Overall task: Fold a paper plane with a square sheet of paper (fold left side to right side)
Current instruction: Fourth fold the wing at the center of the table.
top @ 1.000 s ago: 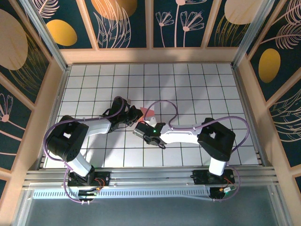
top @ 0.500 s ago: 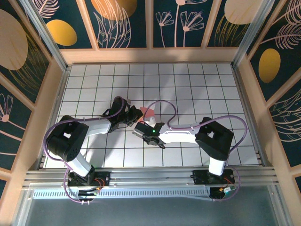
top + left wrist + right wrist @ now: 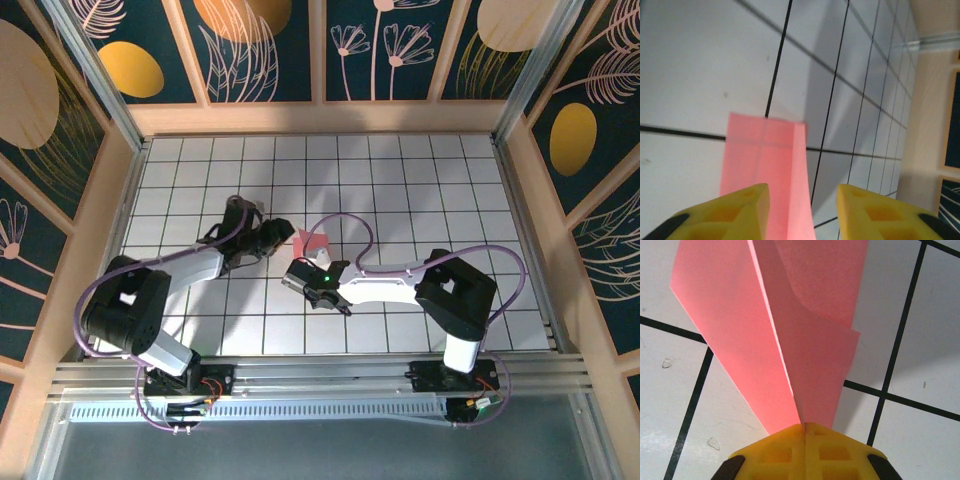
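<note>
Salmon-pink and very thin, the sheet of paper (image 3: 312, 243) sits near the middle of the tiled bench (image 3: 430, 180), between my two arms. It is already folded into a narrow, layered shape that tapers to a point.

In the right wrist view the right tool (image 3: 804, 426) is closed, its yellow pads pinching the narrow end of the paper (image 3: 790, 340). The layers fan out from that pinch. A sharp crease runs up the middle, and a loose flap on one side curls away from the rest.

From above, the right tool (image 3: 308, 260) reaches the paper from the near side, and the left tool (image 3: 283, 238) is just beside its left edge. In the left wrist view the left tool (image 3: 801, 194) is parted. The paper (image 3: 762, 160) rises between its pads, and a clear gap shows on the right side, so I read it as not gripping.

I judge this stuff to weigh almost nothing and to have no stiffness beyond what the creases give it. It will flop, spring back open at a fresh fold, and slide easily on the smooth tiles. A hard or twisting pull could tear or crumple it.

I'd take hold on the creased spine or through several layers near an edge, never on a single loose flap. I'd also keep one pinch anchored while the other side is worked.
</note>
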`<control>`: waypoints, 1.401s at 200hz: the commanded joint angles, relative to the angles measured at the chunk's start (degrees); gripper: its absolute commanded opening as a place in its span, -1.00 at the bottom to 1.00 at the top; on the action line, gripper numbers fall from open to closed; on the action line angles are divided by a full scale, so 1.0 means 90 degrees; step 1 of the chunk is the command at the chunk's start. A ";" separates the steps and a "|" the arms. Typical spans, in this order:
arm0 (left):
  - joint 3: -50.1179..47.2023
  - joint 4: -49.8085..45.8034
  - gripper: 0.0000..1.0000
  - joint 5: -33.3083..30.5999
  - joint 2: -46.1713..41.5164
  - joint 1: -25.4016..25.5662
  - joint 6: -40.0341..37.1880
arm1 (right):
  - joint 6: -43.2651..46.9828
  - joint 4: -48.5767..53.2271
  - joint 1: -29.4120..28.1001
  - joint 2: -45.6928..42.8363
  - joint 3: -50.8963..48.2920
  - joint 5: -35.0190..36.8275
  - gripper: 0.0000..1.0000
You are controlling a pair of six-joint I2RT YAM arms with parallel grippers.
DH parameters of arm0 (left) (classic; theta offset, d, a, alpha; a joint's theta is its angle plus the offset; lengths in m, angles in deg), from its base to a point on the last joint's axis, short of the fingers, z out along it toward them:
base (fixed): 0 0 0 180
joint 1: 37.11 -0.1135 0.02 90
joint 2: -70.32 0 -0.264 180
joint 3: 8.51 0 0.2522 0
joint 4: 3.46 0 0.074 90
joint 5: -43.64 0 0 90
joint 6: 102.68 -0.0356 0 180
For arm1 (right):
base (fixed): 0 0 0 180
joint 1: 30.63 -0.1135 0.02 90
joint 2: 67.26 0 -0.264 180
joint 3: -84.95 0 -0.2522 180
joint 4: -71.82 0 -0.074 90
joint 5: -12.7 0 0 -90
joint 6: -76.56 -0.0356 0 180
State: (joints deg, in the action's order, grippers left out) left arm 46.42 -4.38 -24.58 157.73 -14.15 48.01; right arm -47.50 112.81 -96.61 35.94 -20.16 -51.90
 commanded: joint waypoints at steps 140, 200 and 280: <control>-0.0686 -0.1165 -0.13 0.1136 -0.0587 -0.0745 -0.1608 | 0.1466 -0.1335 0.1439 -0.0854 -0.0818 -0.3868 -1.00; -0.0828 -0.1095 -0.15 0.1239 -0.0563 -0.0738 -0.1595 | 0.1519 -0.1489 0.1451 -0.0629 -0.0883 -0.4041 -1.00; -0.0868 -0.1061 -0.16 0.1308 -0.0497 -0.0684 -0.1577 | 0.1510 -0.1716 0.1461 -0.0344 -0.0974 -0.4188 -1.00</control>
State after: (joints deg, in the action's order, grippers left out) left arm 39.32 -14.45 -13.94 152.38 -20.59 34.44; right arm -34.72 98.27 -83.49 31.32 -28.21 -88.40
